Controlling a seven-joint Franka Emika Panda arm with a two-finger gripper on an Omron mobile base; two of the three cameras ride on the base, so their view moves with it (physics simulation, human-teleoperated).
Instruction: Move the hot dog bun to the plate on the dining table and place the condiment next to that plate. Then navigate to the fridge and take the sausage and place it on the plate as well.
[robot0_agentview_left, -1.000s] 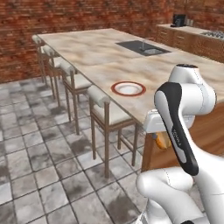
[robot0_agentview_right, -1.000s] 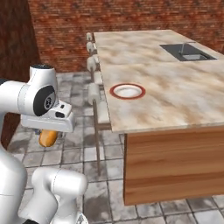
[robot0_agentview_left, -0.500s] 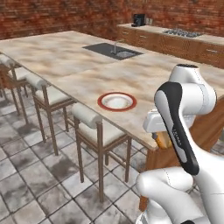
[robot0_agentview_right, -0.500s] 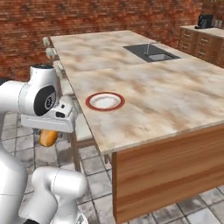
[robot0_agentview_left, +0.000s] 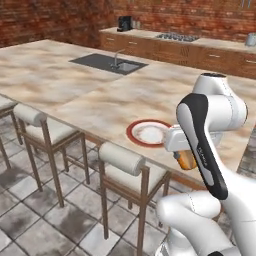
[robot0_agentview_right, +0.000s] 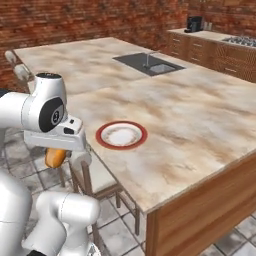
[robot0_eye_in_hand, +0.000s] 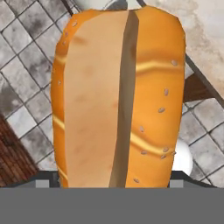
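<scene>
Brick walls close off the top of both base views, and below them the dining table (robot0_agentview_left: 75, 85) spreads its veined beige top across most of each frame. A dark sink (robot0_agentview_left: 107, 64) is sunk into it at upper centre of the left base view. The red-rimmed plate (robot0_agentview_left: 149, 133) lies bare near the table's near edge, right of centre in the left base view and at centre in the right base view (robot0_agentview_right: 121, 135).

From the left base view, three cushioned stools (robot0_agentview_left: 127, 167) stand along the table's edge at lower left, and a wooden counter with a cooktop (robot0_agentview_left: 186, 37) runs along the top; the right base view instead shows the table's wooden end panel (robot0_agentview_right: 205, 205) at lower right.

Below the white wrist, the hot dog bun (robot0_agentview_left: 187, 160) shows as a small orange end, off the table's edge and near the plate. The hand view brings it close: the hot dog bun (robot0_eye_in_hand: 118, 96) stands lengthwise with its split facing the camera, over grey floor tiles (robot0_eye_in_hand: 26, 65). The gripper shows across the bottom, and the fingers appear clamped on the bun.
</scene>
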